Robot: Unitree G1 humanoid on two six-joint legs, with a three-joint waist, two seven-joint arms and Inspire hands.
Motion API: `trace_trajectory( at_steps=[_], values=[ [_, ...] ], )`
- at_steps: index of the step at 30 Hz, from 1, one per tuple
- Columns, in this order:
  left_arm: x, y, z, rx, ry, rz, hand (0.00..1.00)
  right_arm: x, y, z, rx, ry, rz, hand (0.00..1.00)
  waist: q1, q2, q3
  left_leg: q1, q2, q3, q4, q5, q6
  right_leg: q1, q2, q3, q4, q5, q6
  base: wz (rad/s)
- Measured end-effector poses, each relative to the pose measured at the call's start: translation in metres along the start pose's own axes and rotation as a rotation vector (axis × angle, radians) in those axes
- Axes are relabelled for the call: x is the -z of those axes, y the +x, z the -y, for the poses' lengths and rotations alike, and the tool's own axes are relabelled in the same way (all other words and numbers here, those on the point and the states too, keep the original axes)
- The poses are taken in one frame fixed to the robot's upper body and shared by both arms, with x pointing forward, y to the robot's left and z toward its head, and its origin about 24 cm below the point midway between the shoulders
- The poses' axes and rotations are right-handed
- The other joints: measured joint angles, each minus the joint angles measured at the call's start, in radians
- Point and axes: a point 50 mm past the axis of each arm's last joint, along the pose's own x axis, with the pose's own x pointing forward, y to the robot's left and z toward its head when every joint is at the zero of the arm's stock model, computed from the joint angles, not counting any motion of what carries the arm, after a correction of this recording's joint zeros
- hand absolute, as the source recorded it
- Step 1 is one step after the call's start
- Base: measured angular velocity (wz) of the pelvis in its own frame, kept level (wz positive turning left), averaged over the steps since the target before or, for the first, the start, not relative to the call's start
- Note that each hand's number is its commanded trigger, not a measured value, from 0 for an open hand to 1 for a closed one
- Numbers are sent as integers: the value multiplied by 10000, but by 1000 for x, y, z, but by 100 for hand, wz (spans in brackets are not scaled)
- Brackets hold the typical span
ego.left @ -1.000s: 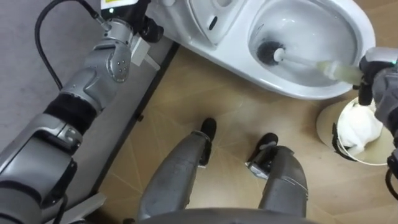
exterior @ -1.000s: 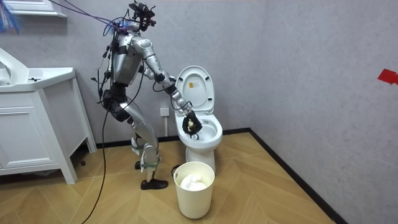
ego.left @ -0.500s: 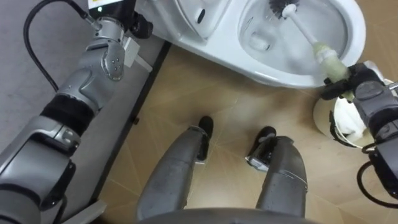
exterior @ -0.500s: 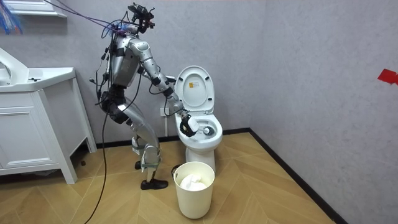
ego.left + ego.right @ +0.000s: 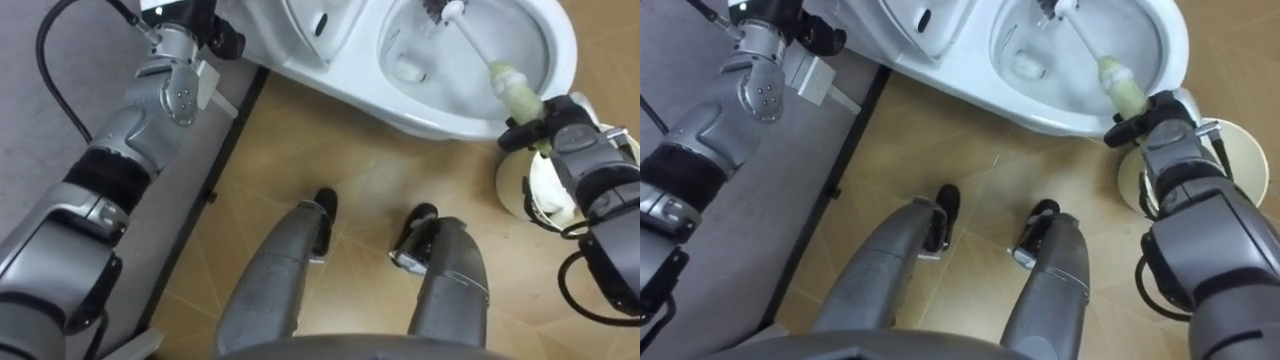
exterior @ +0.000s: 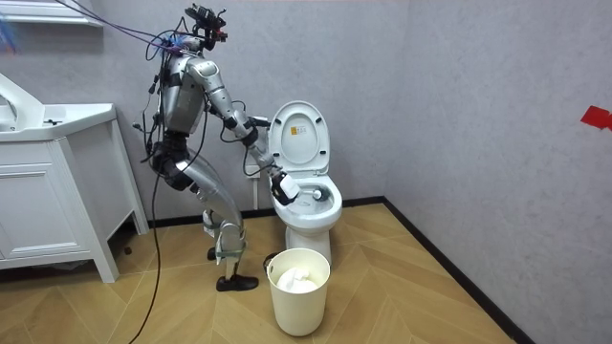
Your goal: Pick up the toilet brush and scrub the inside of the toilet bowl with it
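Note:
I stand facing a white toilet (image 5: pixel 440 120) with its lid (image 6: pixel 298 139) raised. My right hand (image 5: pixel 558 122) is shut on the pale green grip of a toilet brush (image 5: pixel 515 92) at the bowl's near right rim. The brush's white rod slants up into the bowl, and its dark head (image 5: pixel 436 8) lies against the far side. In the right eye view the same hand (image 5: pixel 1162 120) grips the brush (image 5: pixel 1122 90). My left hand (image 5: pixel 218 38) is stretched to the wall beside the toilet's back, with its fingers hidden.
A cream waste bin (image 6: pixel 298 287) lined with a white bag stands on the wooden floor just right of my right hand (image 5: pixel 528 190). A grey wall with a dark skirting board (image 5: pixel 215 170) runs along my left. A white cabinet (image 6: pixel 57 191) stands at the room view's left.
The brush head has swept from the bowl's near side to its far side. My right hand has drawn back a little, and my upper body has moved back a little.

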Motion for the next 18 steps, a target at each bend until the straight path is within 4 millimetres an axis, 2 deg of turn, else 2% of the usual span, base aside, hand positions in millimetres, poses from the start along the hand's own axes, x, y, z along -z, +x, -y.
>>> trace_trajectory(
  at_steps=[4, 8, 13, 18],
  values=[
    [2, -1, 1, 32, 79, -55, 0, -11, 1, 9, 350, -1466, 355, 100, -29, 6, -4, 9, -15, -3, -5, 1, -3, 7, 9, -33, 1, 6, -12, 0],
    [2, -2, 1, 79, 155, -52, 0, -15, 1, 18, 695, -3600, 642, 100, 165, 8, -5, 59, 10, -55, -57, 20, -133, 23, 107, -12, -55, 12, -26, -4],
    [1, -3, 3, 90, 245, 58, 0, -19, 1, 18, 886, -6299, 934, 100, 315, 38, -16, 69, 24, -125, -103, -20, -181, 43, 150, -63, -106, 0, -15, -1],
    [-7, -3, 7, 238, 326, 360, 0, -20, 0, 21, 1329, -8688, 884, 100, 680, 45, -14, 90, 19, -173, -186, -47, -232, 34, 135, -109, -74, -103, -44, 2]
  ],
)
